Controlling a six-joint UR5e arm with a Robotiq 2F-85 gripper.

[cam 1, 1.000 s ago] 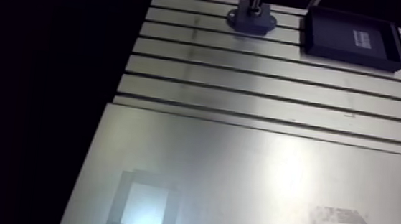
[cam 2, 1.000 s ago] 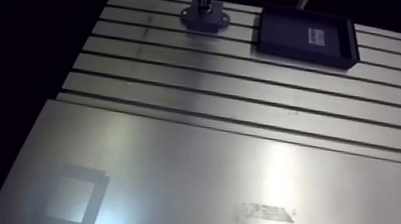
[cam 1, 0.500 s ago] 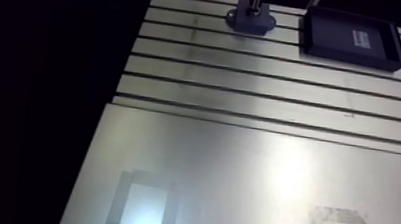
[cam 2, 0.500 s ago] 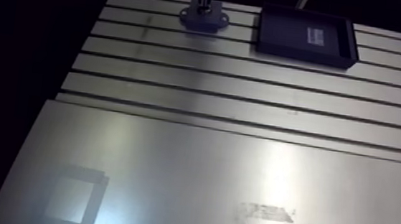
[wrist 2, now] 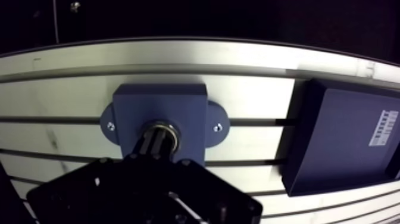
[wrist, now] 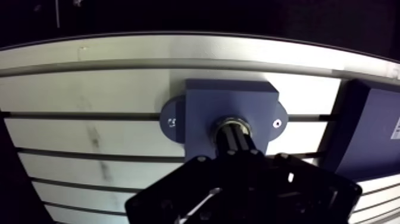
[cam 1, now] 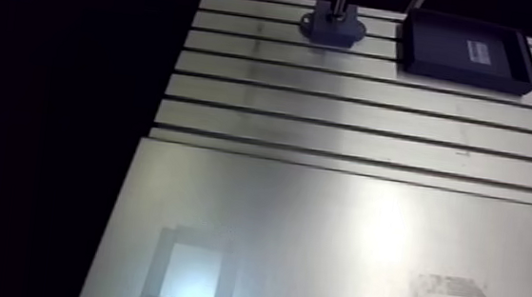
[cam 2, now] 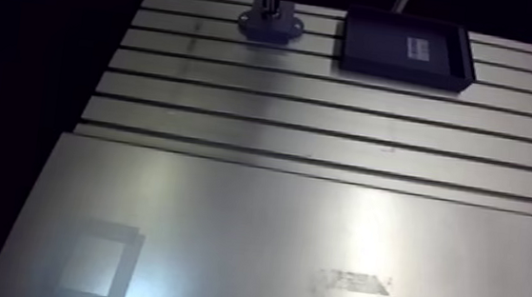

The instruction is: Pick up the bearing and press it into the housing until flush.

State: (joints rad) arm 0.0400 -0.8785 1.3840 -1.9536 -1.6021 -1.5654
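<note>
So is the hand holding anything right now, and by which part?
Cannot tell: the hand covers the bearing at the housing, hiding any hold.

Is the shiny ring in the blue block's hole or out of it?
In. The bearing shows its silver rim in the housing hole, under the gripper. Flush or not: cannot tell.

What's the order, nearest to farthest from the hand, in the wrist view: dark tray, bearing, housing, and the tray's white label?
1. The bearing: right at the hand, at the housing's bore.
2. The housing: around the bearing, under the hand.
3. The dark tray: beside the housing, apart from it.
4. The white label: on the tray's part away from the housing.
</note>
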